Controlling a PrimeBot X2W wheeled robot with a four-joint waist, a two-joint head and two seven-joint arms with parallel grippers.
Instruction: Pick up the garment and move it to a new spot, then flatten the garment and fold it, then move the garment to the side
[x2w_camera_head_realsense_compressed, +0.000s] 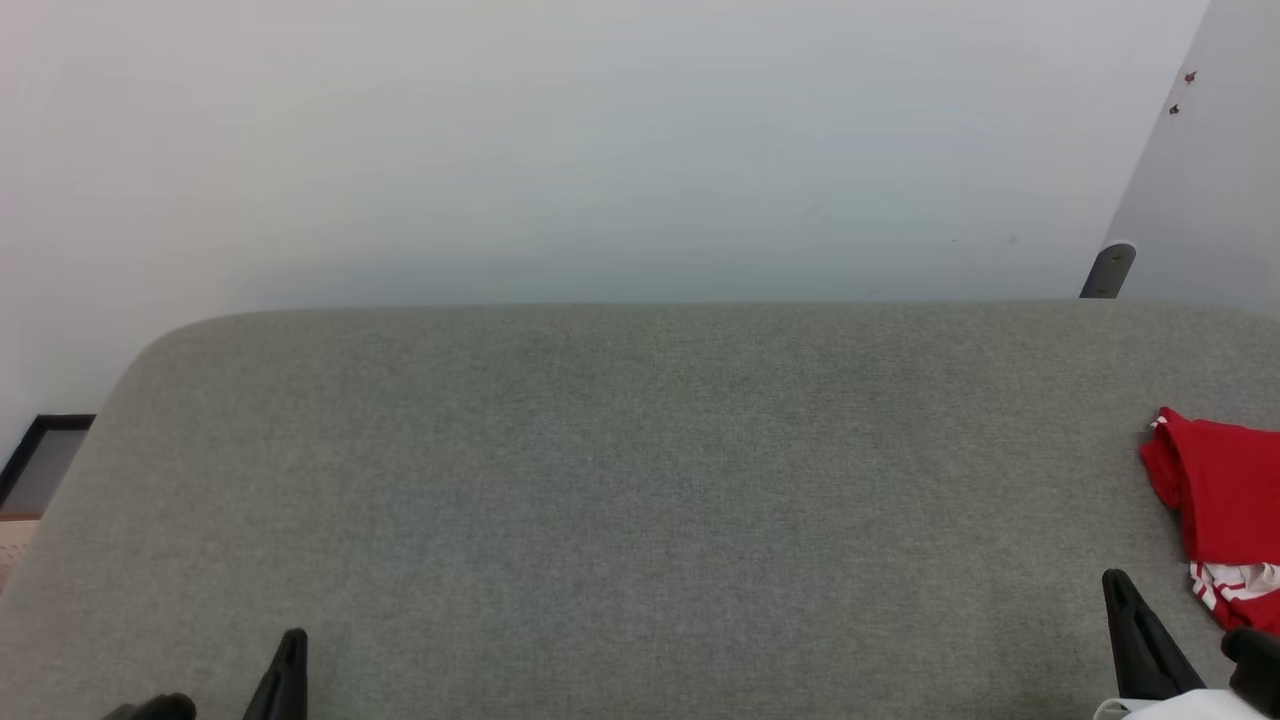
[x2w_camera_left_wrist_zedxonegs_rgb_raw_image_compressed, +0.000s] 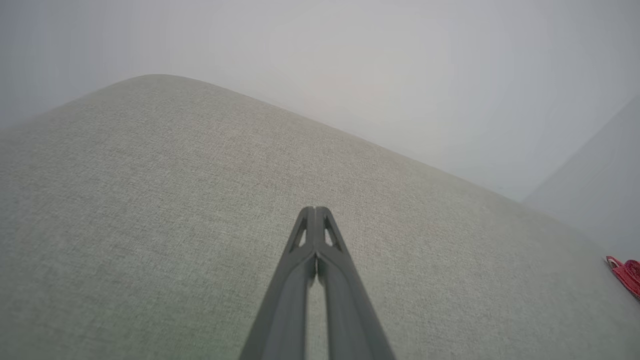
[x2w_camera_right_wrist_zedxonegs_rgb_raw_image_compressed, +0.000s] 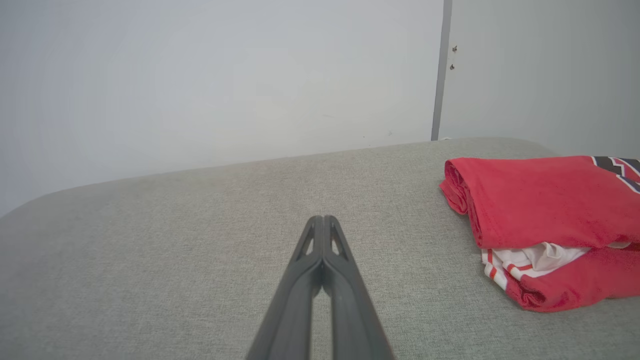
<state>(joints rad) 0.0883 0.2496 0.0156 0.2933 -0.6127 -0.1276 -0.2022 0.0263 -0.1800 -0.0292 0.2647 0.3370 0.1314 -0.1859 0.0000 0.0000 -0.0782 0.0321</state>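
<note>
Two tools, both pinched shut and empty. The left tool (x2w_camera_left_wrist_zedxonegs_rgb_raw_image_compressed: 315, 212) hangs above the bare grey table (x2w_camera_left_wrist_zedxonegs_rgb_raw_image_compressed: 150, 200). The right tool (x2w_camera_right_wrist_zedxonegs_rgb_raw_image_compressed: 323, 220) is the nearer one to the single folded red jersey (x2w_camera_right_wrist_zedxonegs_rgb_raw_image_compressed: 540, 200), which lies on the table just beside it to its right. The jersey appears to run near-to-far. A pale wall (x2w_camera_right_wrist_zedxonegs_rgb_raw_image_compressed: 200, 75) stands behind.

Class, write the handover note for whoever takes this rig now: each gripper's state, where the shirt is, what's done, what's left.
Left gripper: shut, empty, over bare fabric.
Right gripper: shut, empty, touching nothing.
Red jersey shirt with white, stripe-trimmed sleeves: folded bundle at the right side of the grey fabric-covered surface, apart from both grippers.
Done, apparently: folding and moving aside.
Left: probably nothing; check the fold is tidy.
</note>
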